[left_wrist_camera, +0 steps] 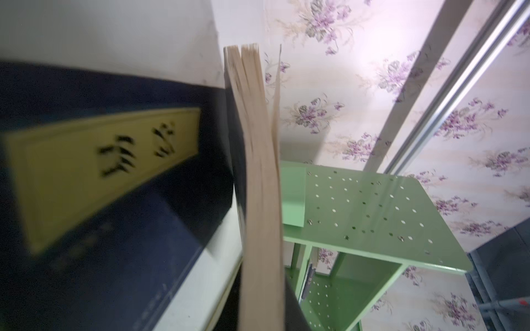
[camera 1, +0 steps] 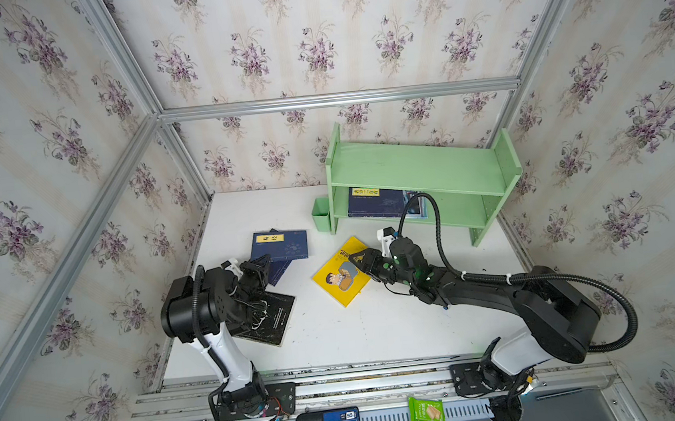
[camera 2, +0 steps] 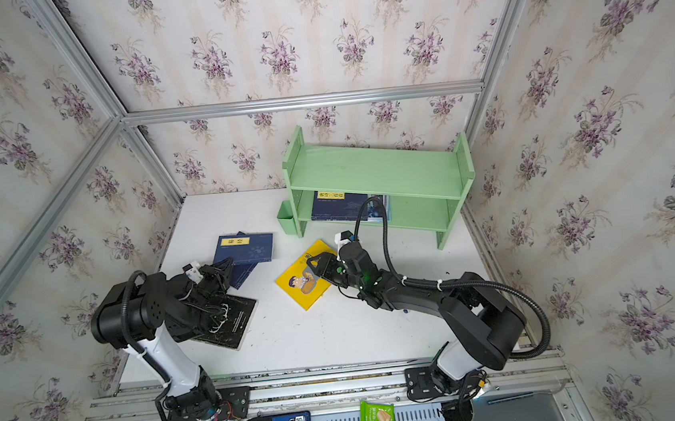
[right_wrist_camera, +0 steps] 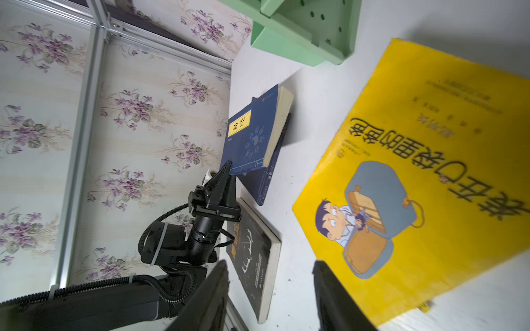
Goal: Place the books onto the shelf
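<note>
- Left claw (right_wrist_camera: 227, 167) is pinched tight on a corner of the top navy book (camera 1: 284, 245), and that side is tipped up off the lower navy book (camera 1: 277, 274). Right claw (right_wrist_camera: 269, 265) has its fingers spread with nothing between them, hanging over an edge of the yellow book (camera 1: 336, 290).
- ok, where's everything else sitting? big stuff first pls
- White table (camera 1: 380, 332) under it all, green shelf (camera 1: 419, 162) at the back right. On its lower tier the white-and-blue magazine (camera 1: 421, 209) peeks out past another navy book (camera 1: 375, 204), with the right arm's cable crossing in front. Yellow one lies flat mid-table. Black book (camera 1: 272, 323) lies flat on the left, partly under the left arm, with the navy pair just behind it.
- and the cup?
- Little green cup (camera 1: 321, 215) is stuck on the shelf's left side panel.
</note>
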